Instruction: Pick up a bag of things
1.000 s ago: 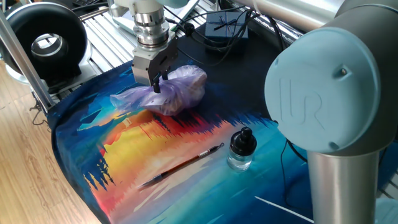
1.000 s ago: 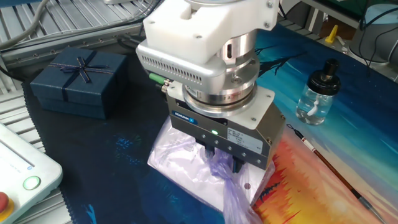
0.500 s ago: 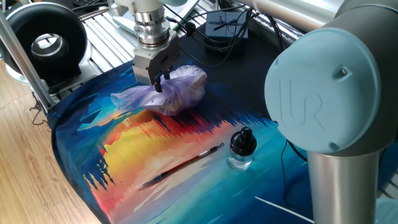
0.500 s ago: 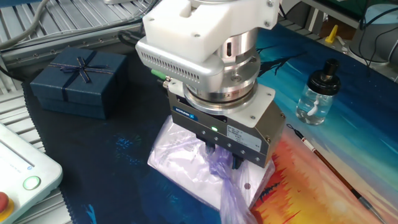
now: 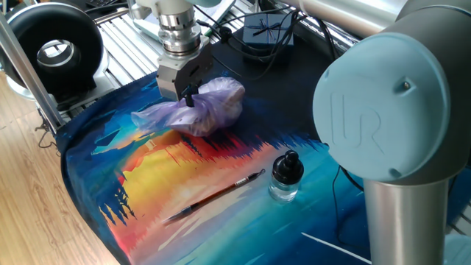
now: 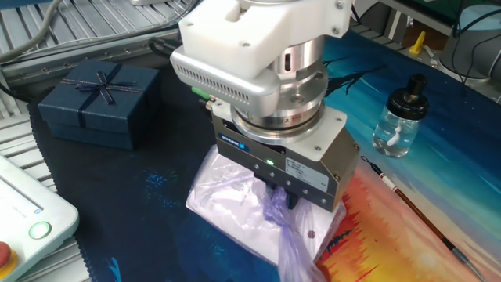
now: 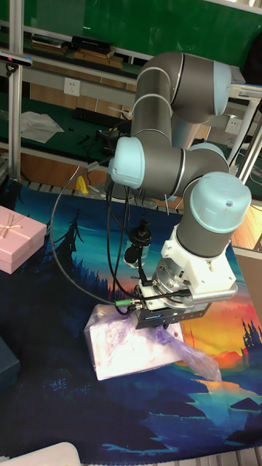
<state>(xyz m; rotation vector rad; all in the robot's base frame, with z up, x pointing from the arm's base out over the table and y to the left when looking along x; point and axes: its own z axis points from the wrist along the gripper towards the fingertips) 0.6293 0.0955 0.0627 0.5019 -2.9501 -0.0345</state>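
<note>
Counter [image 5: 88, 221] covered by painted sunset cloth [image 5: 154, 173]. Left to right in the one fixed view: black round fan-like unit [image 5: 51, 48] at 10 o'clock of the cloth, off its edge; bag of things [image 5: 210, 107], pale lilac and lumpy, lay on the cloth toward 12 o'clock, its wrinkly tail trailing toward 9 o'clock. Gripper [image 5: 188, 96] stood vertical over the bag, fingers pressed together on a gathered twist of plastic at the bag's top; in the other fixed view the gripper [image 6: 280, 202] showed the lilac film bunched between the fingers, the bag of things [image 6: 235, 211] flattened beneath it and resting on the dark part of the cloth. Navy gift box [image 6: 98, 102] sat at 10 o'clock of the bag, well apart. Thin paintbrush [image 5: 217, 193] lay at 6 o'clock of the bag; small glass bottle with black cap [image 5: 285, 177] upright just right of the brush tip. Tall fixed view: pink gift box [image 7: 18, 237] at 9 o'clock edge, well apart from the bag [image 7: 127, 342].
</note>
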